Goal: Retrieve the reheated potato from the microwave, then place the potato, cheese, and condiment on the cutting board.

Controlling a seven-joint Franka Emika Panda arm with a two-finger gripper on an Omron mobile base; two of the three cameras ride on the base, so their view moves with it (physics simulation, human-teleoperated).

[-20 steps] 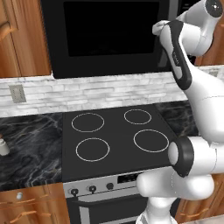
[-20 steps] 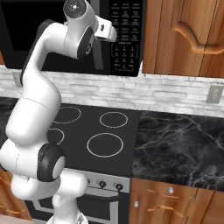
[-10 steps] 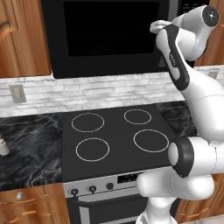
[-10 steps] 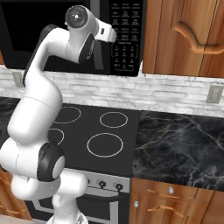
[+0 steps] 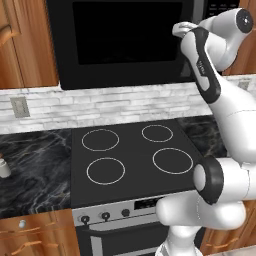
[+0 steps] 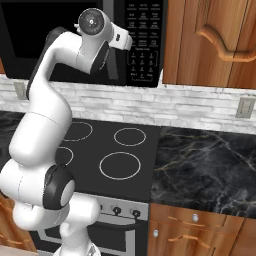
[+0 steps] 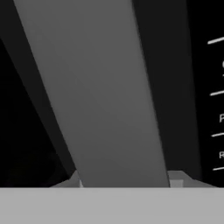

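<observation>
Microwave: the large black over-range microwave [image 5: 125,42] with its wide dark glass door is hanging above the stove, the door sitting closed; its button panel [image 6: 145,42] is showing on the right side in the right base view.

Handle: a grey vertical bar [image 7: 100,92] — the door handle — is running up through the hand view, right in front of the camera, with the white markings of the panel beside it.

Gripper: the two-finger gripper [image 7: 127,180] is sitting astride that grey bar, one fingertip [image 7: 177,178] peeking out on each side of its lower end; the fingers are drawn in against the bar and pinching it, where a second ago they were standing wide apart.

Arm: the white arm [image 5: 220,100] is reaching up to the microwave's right edge; since the earlier frames the wrist has been edging closer to the door, while the base views are staying put.

Stove: the black glass cooktop [image 5: 132,150] with four ring burners is lying untouched below, unchanged from before.

Counter: the dark marbled countertop [image 6: 205,160] is flanking the stove; a small pale jar [image 5: 4,167] is standing at the far left edge in the left base view.

Potato: hidden — cannot tell where it is behind the dark door.
</observation>
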